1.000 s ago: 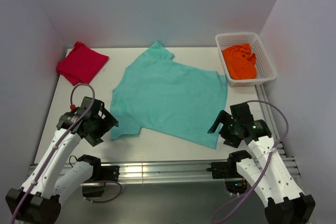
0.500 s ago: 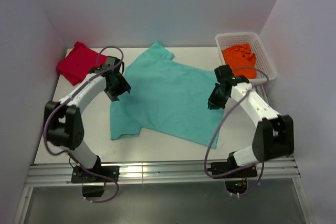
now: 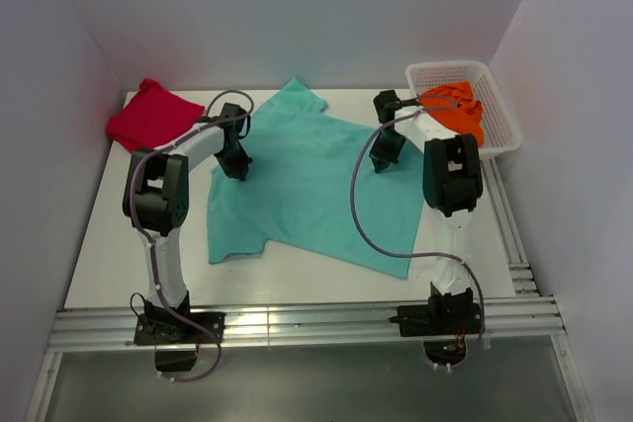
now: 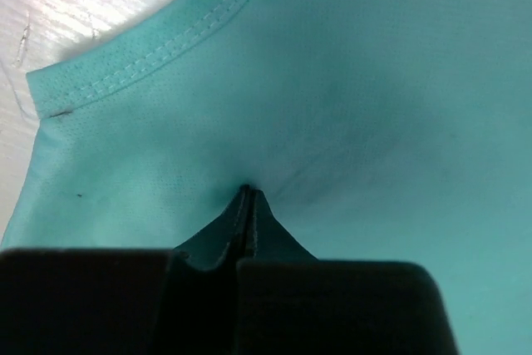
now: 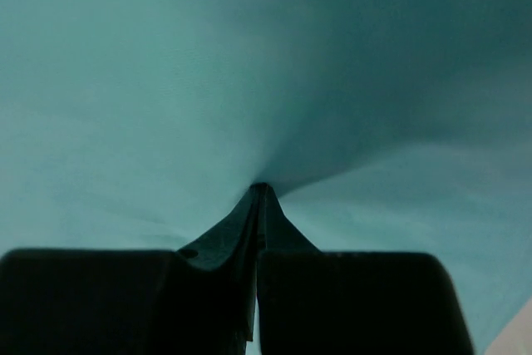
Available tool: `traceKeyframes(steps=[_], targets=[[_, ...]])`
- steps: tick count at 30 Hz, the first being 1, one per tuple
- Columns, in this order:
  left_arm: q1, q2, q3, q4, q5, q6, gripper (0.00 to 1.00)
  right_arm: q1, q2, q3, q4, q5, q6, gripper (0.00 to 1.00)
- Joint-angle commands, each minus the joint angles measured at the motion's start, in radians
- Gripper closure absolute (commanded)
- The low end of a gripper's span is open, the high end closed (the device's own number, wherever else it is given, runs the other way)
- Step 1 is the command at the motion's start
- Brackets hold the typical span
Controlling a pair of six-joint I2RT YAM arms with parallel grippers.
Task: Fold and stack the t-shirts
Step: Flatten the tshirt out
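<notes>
A teal-green t-shirt [image 3: 316, 195] lies spread flat on the white table [image 3: 129, 234], one sleeve pointing to the back. My left gripper [image 3: 235, 167] is down on its left part, near the neckline, and is shut. In the left wrist view its tips [image 4: 246, 189] pinch the teal cloth [image 4: 374, 81], which puckers around them. My right gripper [image 3: 384, 161] is down on the shirt's upper right part. It is also shut [image 5: 260, 186], with a crease of teal cloth [image 5: 125, 81] running out from its tips. A folded crimson-red t-shirt [image 3: 153, 118] lies at the back left. An orange t-shirt [image 3: 453, 118] lies crumpled in the basket.
The white mesh basket [image 3: 445, 68] stands at the back right corner. Both arms reach far out over the table, and the right arm's purple cable [image 3: 358, 214] loops across the teal shirt. White walls close in the back and both sides.
Both arms swung from the near edge out to the far part of the teal shirt. Their jaws went from open to shut and now rest down on the cloth.
</notes>
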Motion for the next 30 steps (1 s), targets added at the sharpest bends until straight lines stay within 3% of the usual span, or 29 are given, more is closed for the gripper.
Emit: traceKeyframes(steps=[1, 10, 15, 21, 24, 25, 28, 29, 30], targets=[[0.006, 0.027, -0.02, -0.038, -0.038, 0.001, 1.0, 0.013, 0.097, 0.173, -0.063, 0.025, -0.011, 1.0], [0.073, -0.157, -0.292, 0.011, -0.048, -0.082, 1.0, 0.022, 0.395, 0.699, -0.193, -0.087, -0.006, 1.0], [0.083, -0.172, -0.296, 0.009, -0.073, -0.062, 1.0, 0.022, 0.368, 0.611, -0.14, -0.091, 0.009, 1.0], [0.093, -0.099, -0.14, -0.042, -0.099, -0.01, 1.0, 0.022, 0.314, 0.552, -0.106, -0.1, -0.026, 1.0], [0.1, -0.114, -0.082, -0.04, -0.11, 0.001, 0.98, 0.023, 0.245, 0.505, -0.062, -0.097, -0.052, 0.35], [0.1, -0.122, -0.069, -0.039, -0.111, 0.004, 0.96, 0.025, 0.217, 0.493, -0.046, -0.088, -0.057, 0.04], [0.109, -0.152, 0.013, -0.049, -0.12, 0.015, 0.65, 0.023, 0.127, 0.514, -0.029, -0.056, -0.075, 0.0], [0.11, -0.172, 0.032, -0.067, -0.134, 0.021, 0.38, 0.023, 0.095, 0.535, -0.057, -0.039, -0.084, 0.0], [0.11, -0.184, 0.047, -0.078, -0.143, 0.021, 0.29, 0.023, 0.076, 0.578, -0.074, -0.035, -0.088, 0.0]])
